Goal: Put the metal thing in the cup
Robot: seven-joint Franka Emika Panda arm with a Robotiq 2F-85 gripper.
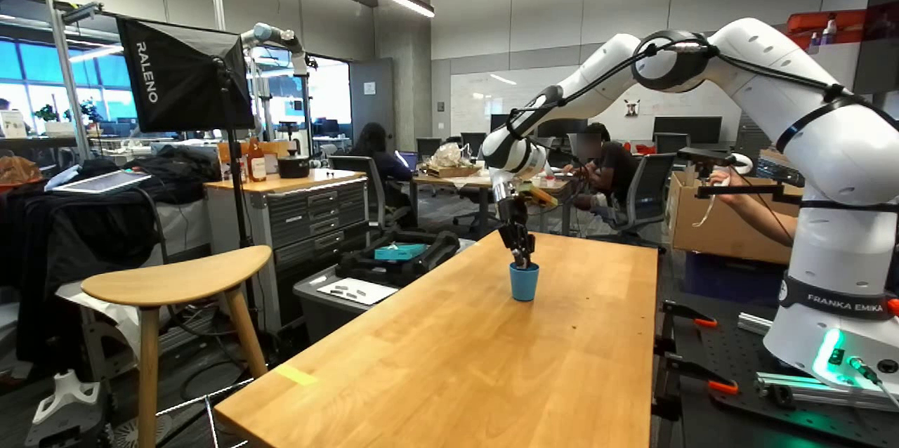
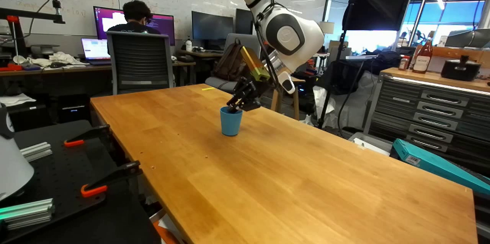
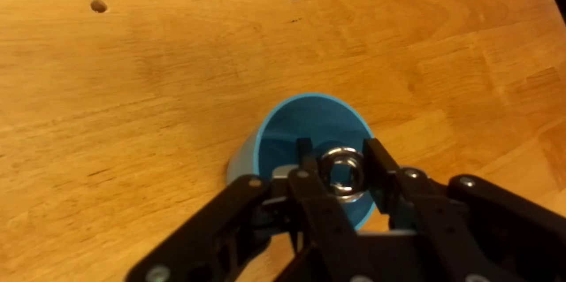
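Observation:
The small blue cup [image 1: 524,284] stands upright on the wooden table, and also shows in an exterior view [image 2: 231,125] and in the wrist view [image 3: 316,118]. My gripper [image 1: 522,264] points down at the cup's mouth, tilted in an exterior view [image 2: 233,108]. In the wrist view the gripper [image 3: 337,151] has a shiny metal ring [image 3: 355,171] between its two fingers, both sides of it against them. The ring lies over the cup's opening, inside the rim as seen from above. In both exterior views the ring is hidden by the fingers and cup.
The wooden table [image 1: 449,364] has a few small holes and marks on its top. Clamps with orange tips [image 2: 93,190] sit at the robot's mount beside the table. A wooden stool [image 1: 179,278] and a grey bin [image 1: 319,307] stand off the table's far side.

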